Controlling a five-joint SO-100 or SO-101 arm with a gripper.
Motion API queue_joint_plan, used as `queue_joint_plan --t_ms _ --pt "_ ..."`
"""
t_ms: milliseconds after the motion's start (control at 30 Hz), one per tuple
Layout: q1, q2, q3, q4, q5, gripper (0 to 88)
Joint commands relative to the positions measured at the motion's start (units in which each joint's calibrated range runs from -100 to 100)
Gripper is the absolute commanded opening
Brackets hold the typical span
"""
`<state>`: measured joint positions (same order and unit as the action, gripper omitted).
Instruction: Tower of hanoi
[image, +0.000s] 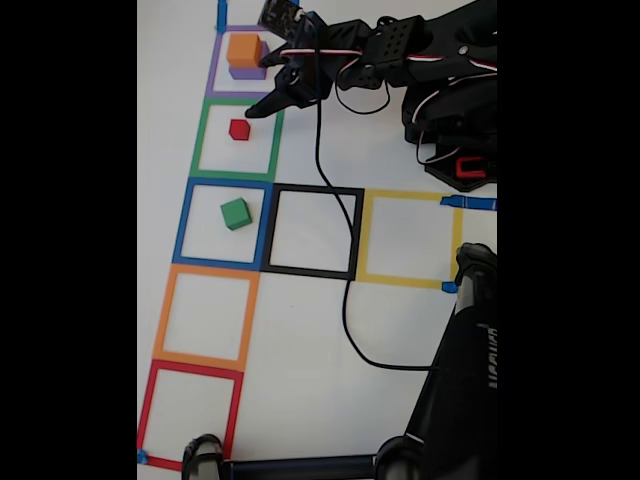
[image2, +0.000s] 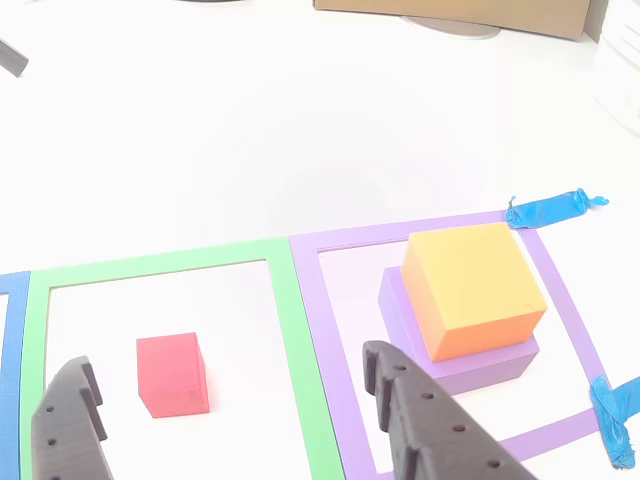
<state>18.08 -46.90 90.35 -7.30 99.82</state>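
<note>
White table (image: 400, 330); claw (image2: 235, 400) wide, empty, tips in view; orange cube (image2: 472, 288) hides most of purple cube (image2: 500, 362)

red cube (image2: 172, 374) clear all round; orange cube (image2: 470, 288) stack nearby

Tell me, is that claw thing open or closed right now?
Open. In the other view the end effector has its two dark fingers spread wide apart, holding nothing, with the red cube between them.

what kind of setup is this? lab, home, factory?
Likely a hobby or lab tabletop rig: a white table marked with coloured tape squares, small cubes such as the orange cube, and a cardboard box at the back.
</note>
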Motion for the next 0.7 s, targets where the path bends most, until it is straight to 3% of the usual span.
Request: queue_joint_plan --t_ms 0,333,667 --pt "-1.8 10.4 0.3 -15.4 0.2 31.9" --pt "-4.9 37.3 -2.8 -41.4 0.2 33.1" --pt "-6.7 55.2 -10.3 -53.0 0.2 32.7"
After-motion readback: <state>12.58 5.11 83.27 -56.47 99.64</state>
